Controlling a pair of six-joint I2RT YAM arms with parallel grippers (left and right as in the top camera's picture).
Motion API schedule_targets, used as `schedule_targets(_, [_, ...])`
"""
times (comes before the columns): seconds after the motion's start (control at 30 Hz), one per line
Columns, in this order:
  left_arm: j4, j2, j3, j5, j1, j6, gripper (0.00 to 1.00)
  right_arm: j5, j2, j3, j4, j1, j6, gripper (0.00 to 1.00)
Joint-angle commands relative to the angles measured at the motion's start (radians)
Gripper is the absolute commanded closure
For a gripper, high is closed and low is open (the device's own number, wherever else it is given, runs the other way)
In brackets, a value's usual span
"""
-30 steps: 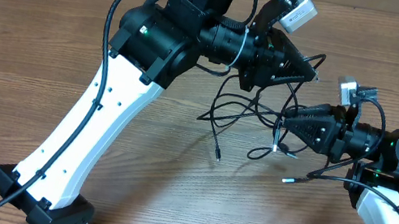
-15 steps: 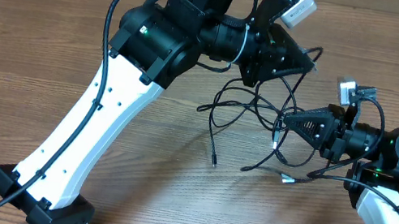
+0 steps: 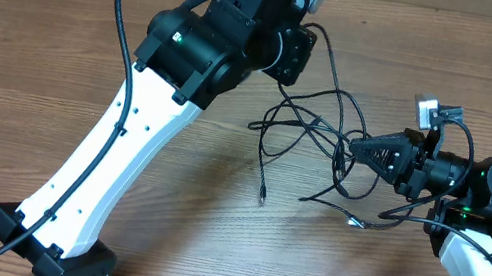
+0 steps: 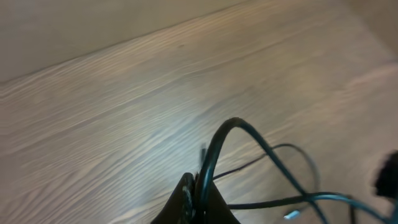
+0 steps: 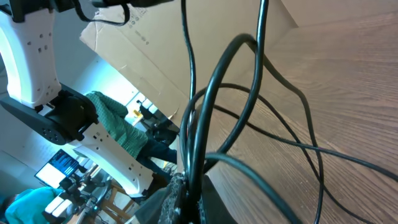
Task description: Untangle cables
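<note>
The cables (image 3: 313, 130) are thin black cords tangled in loops between the two arms, mid-table. One free plug end (image 3: 261, 200) lies toward the front, and a silver-tipped end (image 3: 353, 220) lies below the right arm. My left gripper (image 4: 198, 191) is shut on one cable (image 4: 219, 140), which arches up from its tips, raised above the table. In the overhead view its fingertips are hidden under the wrist. From the right, my right gripper (image 3: 356, 147) meets the tangle and is shut on a bundle of strands (image 5: 194, 134).
The left arm's large black and white body (image 3: 179, 55) crosses the left half of the table. The right arm's base (image 3: 470, 249) sits at the front edge, right of centre. Bare wood tabletop (image 3: 38, 51) lies all around the tangle.
My left gripper has swung down and back with its cable, drawing the loops taller. The right gripper has closed on the strands. The loose plug ends have slid slightly on the table.
</note>
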Motion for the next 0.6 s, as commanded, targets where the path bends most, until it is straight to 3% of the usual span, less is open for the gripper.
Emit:
schedule_targets(0.0, [-0.013,0.002,0.012,-0.180,0.001,-0.025,0.96,-0.033,-0.002,-0.006,0.002,-0.002,-0.005,0.96])
schedule_targets(0.2, [-0.080,0.022,0.012,-0.396,0.005,-0.109,0.96,-0.033,-0.002,-0.006,0.002,-0.002,-0.005,0.96])
schedule_targets(0.33, [-0.104,0.024,0.012,-0.424,0.008,-0.158,0.96,-0.033,-0.002,-0.006,0.002,-0.002,-0.005,0.96])
schedule_targets(0.43, [-0.102,0.026,0.012,-0.341,0.006,-0.179,0.96,-0.033,-0.002,-0.006,0.002,-0.002,-0.005,0.96])
schedule_targets(0.57, [-0.113,0.041,0.012,-0.050,0.005,-0.119,0.96,-0.033,-0.002,-0.006,0.003,-0.002,-0.005,0.96])
